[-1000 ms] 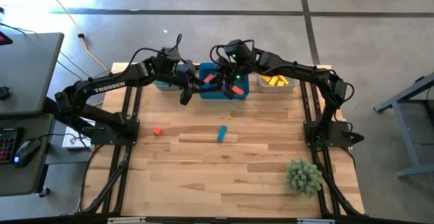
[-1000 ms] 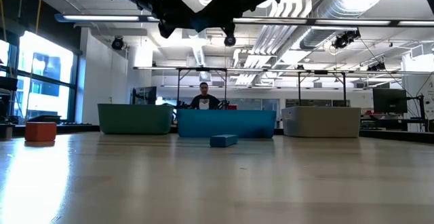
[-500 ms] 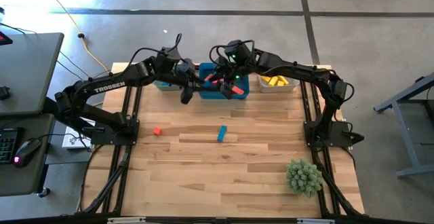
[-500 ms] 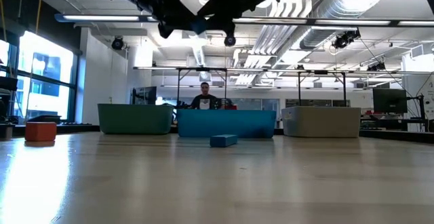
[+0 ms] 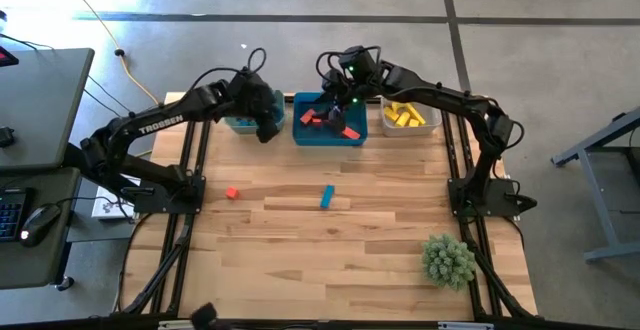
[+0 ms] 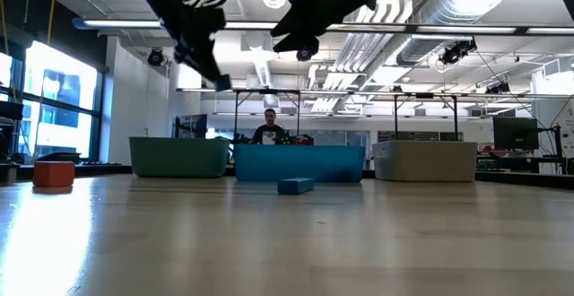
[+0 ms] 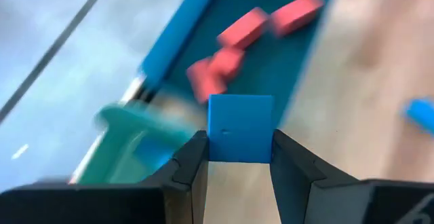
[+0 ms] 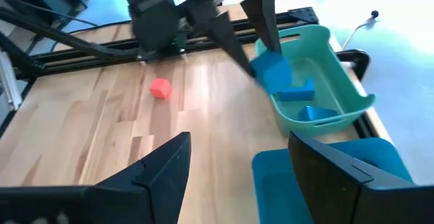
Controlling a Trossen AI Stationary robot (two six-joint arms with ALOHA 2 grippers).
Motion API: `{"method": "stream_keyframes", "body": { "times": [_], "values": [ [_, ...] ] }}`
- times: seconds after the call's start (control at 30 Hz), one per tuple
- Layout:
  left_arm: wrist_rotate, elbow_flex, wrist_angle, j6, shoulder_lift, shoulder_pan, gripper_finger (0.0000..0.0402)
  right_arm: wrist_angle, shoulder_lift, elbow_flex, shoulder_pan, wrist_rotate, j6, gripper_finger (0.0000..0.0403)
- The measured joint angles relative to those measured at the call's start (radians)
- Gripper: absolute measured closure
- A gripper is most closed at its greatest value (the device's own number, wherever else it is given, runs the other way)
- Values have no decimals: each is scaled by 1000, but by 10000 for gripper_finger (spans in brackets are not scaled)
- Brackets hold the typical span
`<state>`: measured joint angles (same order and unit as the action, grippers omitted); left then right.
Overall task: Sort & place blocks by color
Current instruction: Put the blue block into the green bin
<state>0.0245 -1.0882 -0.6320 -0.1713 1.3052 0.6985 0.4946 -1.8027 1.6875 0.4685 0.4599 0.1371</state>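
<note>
A blue block (image 7: 240,128) is clamped in the left end effector (image 7: 237,157) raised beside the teal bin (image 8: 312,88), while the right end effector (image 8: 234,163), fingers parted and empty, is held above the blue bin (image 5: 328,130).

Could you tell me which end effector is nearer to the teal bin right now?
Left. The left end effector, shut on a blue block, hangs by the teal bin. The right end effector, open, is farther off, over the blue bin.
</note>
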Motion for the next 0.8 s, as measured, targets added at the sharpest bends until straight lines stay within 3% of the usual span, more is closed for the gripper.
{"method": "stream_keyframes", "body": {
  "times": [0.17, 0.53, 0.8],
  "values": [
    [95, 0, -83, 20, 5, 91, 304, 1, 0, 0, 29, 0, 2, 167],
    [100, 1, -120, 134, 150, 226, 302, 1, 0, 0, 66, -1, 77, 166],
    [99, 1, -120, 218, 246, 258, 239, 2, 0, 0, 87, 2, 107, 166]
  ]
}}
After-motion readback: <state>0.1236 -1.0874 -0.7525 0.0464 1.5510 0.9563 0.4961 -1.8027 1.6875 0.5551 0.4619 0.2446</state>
